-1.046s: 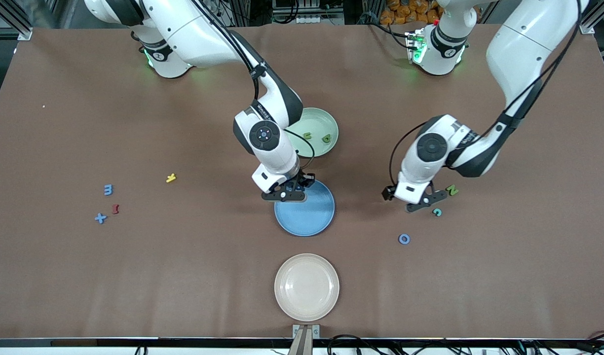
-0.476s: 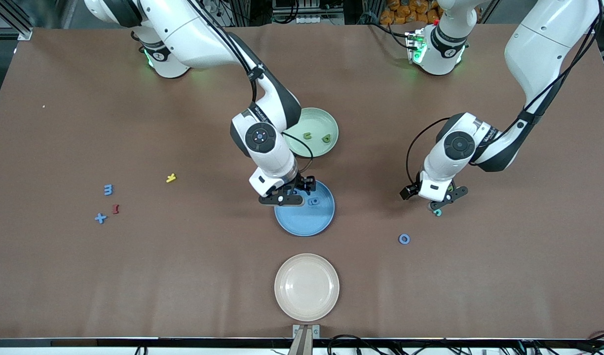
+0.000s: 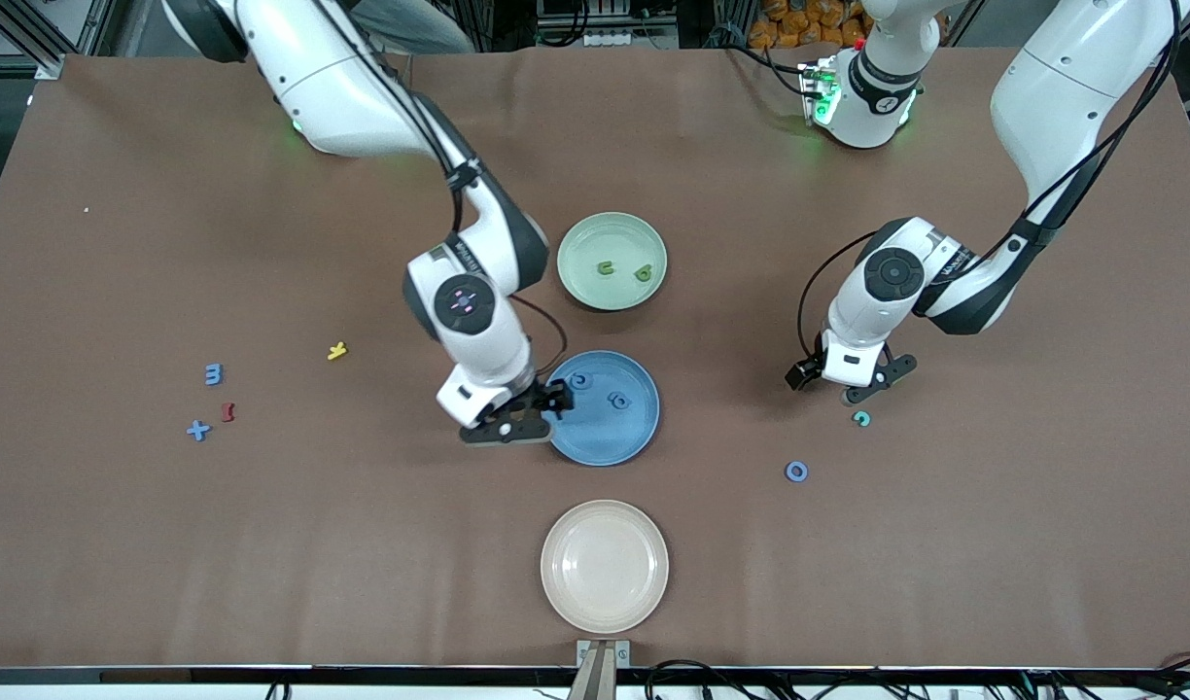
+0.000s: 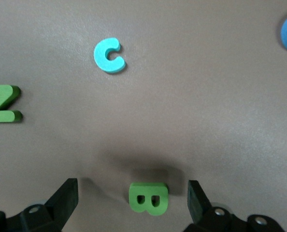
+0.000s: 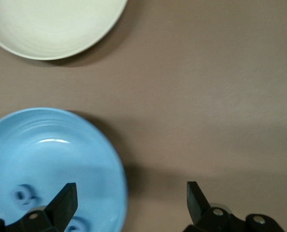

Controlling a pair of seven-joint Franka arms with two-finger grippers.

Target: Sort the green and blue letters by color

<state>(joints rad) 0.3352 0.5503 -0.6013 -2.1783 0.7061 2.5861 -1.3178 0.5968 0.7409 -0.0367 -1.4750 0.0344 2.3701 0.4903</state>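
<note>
My right gripper (image 3: 527,416) (image 5: 131,203) is open and holds nothing. It hangs over the rim of the blue plate (image 3: 605,437) (image 5: 47,154) on the side toward the right arm's end. Two blue letters (image 3: 581,381) (image 3: 617,400) lie in that plate. A green plate (image 3: 612,233) holds two green letters (image 3: 606,268) (image 3: 643,274). My left gripper (image 3: 862,384) (image 4: 131,187) is open, low over a green B (image 4: 149,197) that sits between its fingers. A green Z-shaped letter (image 4: 3,103) lies beside it. A blue O (image 3: 796,472) lies on the table nearer the front camera.
A cyan C (image 3: 860,419) (image 4: 109,55) lies beside the left gripper. Toward the right arm's end lie a blue 3 (image 3: 214,373), a blue plus (image 3: 198,430), a dark red letter (image 3: 227,411) and a yellow letter (image 3: 336,351). A beige plate (image 3: 605,566) sits near the front edge.
My right gripper opened, left a blue letter in the blue plate, and moved toward the right arm's end. My left gripper shifted toward the left arm's end, over the green letters.
</note>
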